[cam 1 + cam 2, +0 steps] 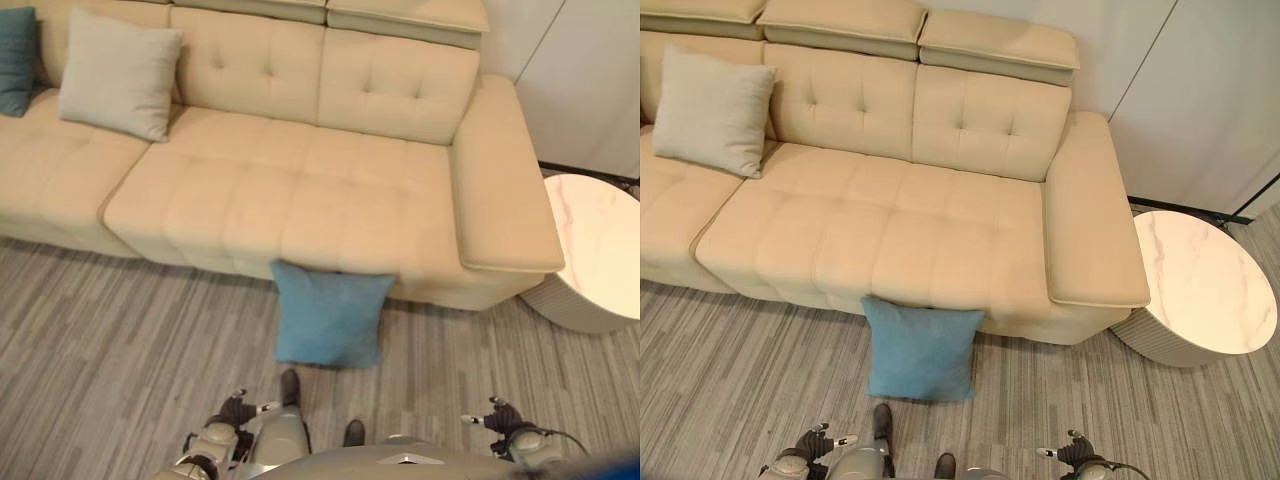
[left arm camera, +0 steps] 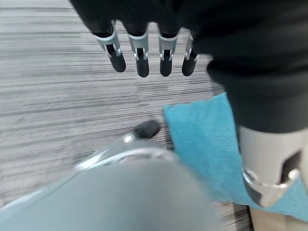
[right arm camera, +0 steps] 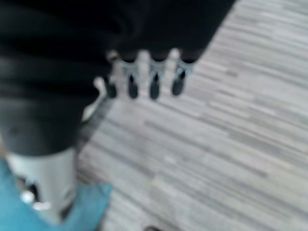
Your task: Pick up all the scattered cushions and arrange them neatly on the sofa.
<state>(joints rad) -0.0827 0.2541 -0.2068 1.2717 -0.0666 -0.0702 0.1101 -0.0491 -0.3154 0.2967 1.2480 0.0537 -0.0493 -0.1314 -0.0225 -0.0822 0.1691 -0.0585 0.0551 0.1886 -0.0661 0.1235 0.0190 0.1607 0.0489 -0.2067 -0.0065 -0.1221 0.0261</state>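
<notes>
Down by the leg, the left hand (image 2: pixel 142 50) hung with straight fingers, holding nothing. Right hand (image 3: pixel 144 77) likewise relaxed, empty. Blue cushion (image 1: pixel 330 315) leaned against the sofa (image 1: pixel 300 190) front.

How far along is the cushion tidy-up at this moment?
Done: a beige cushion and a teal cushion lean on the sofa back. In hand: nothing; left hand and right hand hang open. Left: the blue cushion on the floor against the sofa front.
</notes>
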